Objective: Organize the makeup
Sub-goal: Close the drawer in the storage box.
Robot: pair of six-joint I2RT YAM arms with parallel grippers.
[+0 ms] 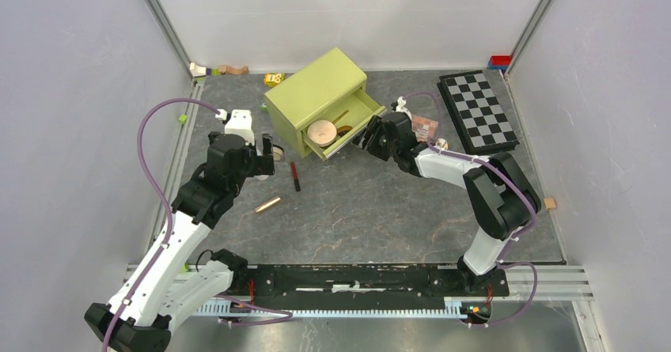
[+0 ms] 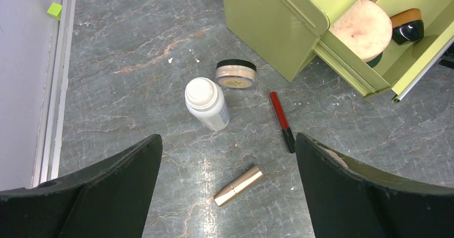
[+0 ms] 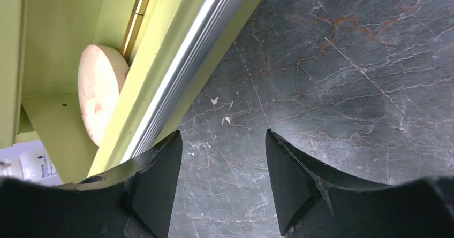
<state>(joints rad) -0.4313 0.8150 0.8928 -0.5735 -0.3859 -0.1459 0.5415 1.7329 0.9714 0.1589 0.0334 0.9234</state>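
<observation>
1. Makeup (image 1: 294, 176) lies loose on the grey tabletop (image 2: 134, 51): white bottle (image 2: 206, 103), small tan compact (image 2: 235, 74), red-black pencil (image 2: 281, 120) and rose-gold tube (image 2: 238, 186), all just ahead of the left gripper (image 2: 227, 141), whose jaws are spread wide and empty.
2. Right gripper (image 3: 224, 136), jaws parted and empty, hangs beside the green drawer (image 3: 155, 77), which holds a large round compact (image 3: 99, 96).

We see a grey worktop (image 1: 380, 210) veined in rust, a yellow-green cabinet (image 1: 316, 91), a black-and-white chequered board (image 1: 477, 111), a white bottle (image 2: 206, 103), a red-and-black pencil (image 2: 281, 120), a rose-gold tube (image 2: 238, 186) and a tan compact (image 2: 361, 28) flecked with pink.
</observation>
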